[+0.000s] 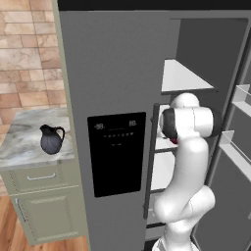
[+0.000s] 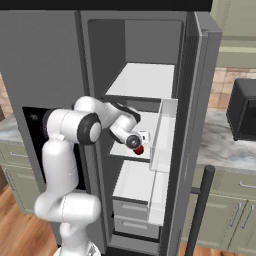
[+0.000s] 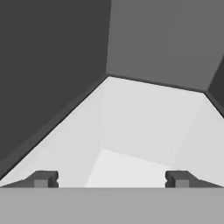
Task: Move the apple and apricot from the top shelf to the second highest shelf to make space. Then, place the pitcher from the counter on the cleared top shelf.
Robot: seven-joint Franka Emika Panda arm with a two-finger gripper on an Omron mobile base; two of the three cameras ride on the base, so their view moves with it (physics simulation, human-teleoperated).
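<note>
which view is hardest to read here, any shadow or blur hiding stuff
Hand view: flat and sharp, open gripper over a bare white shelf with a brighter patch. Right base view: apple half hidden under the hand. Left base view: pitcher crisp on the counter, the arm blocks the shelves.

From my seat the hand view is wide open: bare white shelf ahead of the spread fingertips, boxed in by dark fridge walls upper left and across the top. In the right base view the top shelf looks bare, lots of headroom above it. The door bin crowds the right side of the opening, and the apple sits right under the wrist.
</note>
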